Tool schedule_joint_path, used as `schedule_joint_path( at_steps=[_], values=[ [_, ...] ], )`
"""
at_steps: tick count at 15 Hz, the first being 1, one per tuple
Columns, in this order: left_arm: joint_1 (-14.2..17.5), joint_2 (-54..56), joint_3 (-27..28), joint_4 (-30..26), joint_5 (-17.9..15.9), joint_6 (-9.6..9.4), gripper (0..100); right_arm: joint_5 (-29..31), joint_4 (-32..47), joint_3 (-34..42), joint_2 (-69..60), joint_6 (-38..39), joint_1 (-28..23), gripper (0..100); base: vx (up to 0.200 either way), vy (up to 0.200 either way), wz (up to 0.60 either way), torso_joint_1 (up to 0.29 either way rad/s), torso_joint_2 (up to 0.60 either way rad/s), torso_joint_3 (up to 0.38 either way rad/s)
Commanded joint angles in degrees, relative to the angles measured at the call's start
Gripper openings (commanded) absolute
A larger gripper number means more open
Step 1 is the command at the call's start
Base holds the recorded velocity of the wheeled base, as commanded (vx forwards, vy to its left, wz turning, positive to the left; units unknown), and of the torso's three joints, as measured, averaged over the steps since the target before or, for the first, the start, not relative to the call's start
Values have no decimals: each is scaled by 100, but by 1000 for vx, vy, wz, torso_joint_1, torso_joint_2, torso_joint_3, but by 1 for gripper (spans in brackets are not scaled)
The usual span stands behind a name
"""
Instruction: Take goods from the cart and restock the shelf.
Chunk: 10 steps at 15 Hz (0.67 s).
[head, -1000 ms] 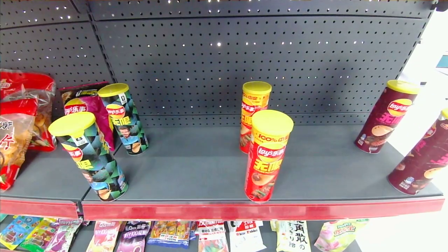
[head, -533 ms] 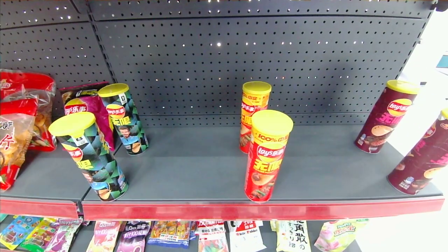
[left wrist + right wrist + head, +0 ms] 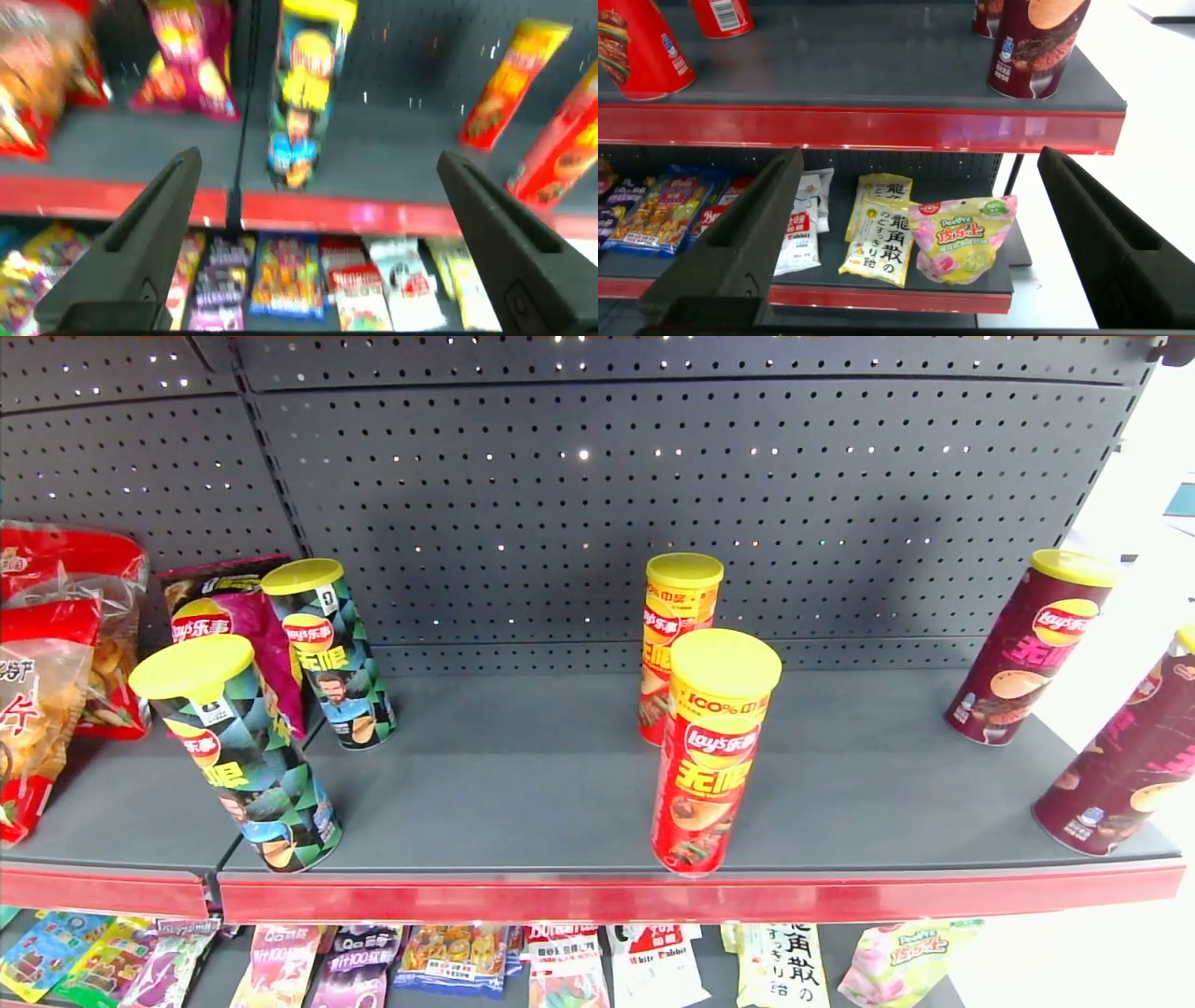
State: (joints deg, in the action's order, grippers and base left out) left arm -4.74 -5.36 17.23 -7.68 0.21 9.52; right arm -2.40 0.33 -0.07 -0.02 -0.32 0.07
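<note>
**A:** Head view first. The shelf carries three pairs of upright cans: patterned cans on the left, red cans in the middle, maroon cans at the right end. The widest bare stretch is between the patterned and red pairs.

**B:** Yep. Left wrist view: the left claw is spread wide with nothing in it, pointed at the shelf front. It's pretty smeary, but I think the front patterned can stands dead ahead between the fingers, with the shelf lip just below it.

**A:** Right wrist view: the right claw is also released and empty, aimed just under the lip at the maroon end. Snack bags on the lower shelf are straight ahead, and the front maroon can is up above.

**B:** Nothing in either claw, so I'd guess fetching from the cart is the step due. For placing after that, the shelf top lies ahead of and above both claws and the cans go in long axis vertical. The left arm looks nearer that bare stretch, which starts just to the robot's right of the patterned can.
</note>
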Motion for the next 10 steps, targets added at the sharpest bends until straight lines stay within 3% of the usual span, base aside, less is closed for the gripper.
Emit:
schedule_joint_path(
  at_steps=[1, 2, 3, 4, 5, 7, 9, 10],
  values=[
    [0, -17, -949, 619, -47, -91, 100, -6, 2, -1, 2, -3, 1, 100, 0, 0, 0, 0, 0, 0],
    [0, -17, -1520, 1014, -12, -328, 100, -6, 2, -1, 2, -3, 1, 100, 0, 0, 0, 0, 0, 0],
    [0, -17, -1608, 1084, -3, -363, 100, -6, 2, -1, 2, -3, 1, 100, 0, 0, 0, 0, 0, 0],
    [0, -17, -1705, 900, 296, -495, 100, -6, 2, -1, 2, -3, 1, 100, 0, 0, 0, 0, 0, 0],
    [0, -9, -1723, 838, 269, -627, 100, 3, 2, 7, 2, -3, 1, 100, 0, 0, 0, 0, 0, 0],
    [0, -17, -1723, 794, 234, -688, 100, -6, 2, -1, 2, -3, 1, 100, 0, 0, 0, 0, 0, 0],
    [0, -9, -1723, 777, 173, -943, 100, -6, 2, 7, 2, -3, 1, 100, 0, 0, 0, 0, 0, 0],
    [0, -9, -1723, 777, 173, -943, 100, -6, 2, 7, 2, -3, 1, 100, 0, 0, 0, 0, 0, 0]
  ],
)
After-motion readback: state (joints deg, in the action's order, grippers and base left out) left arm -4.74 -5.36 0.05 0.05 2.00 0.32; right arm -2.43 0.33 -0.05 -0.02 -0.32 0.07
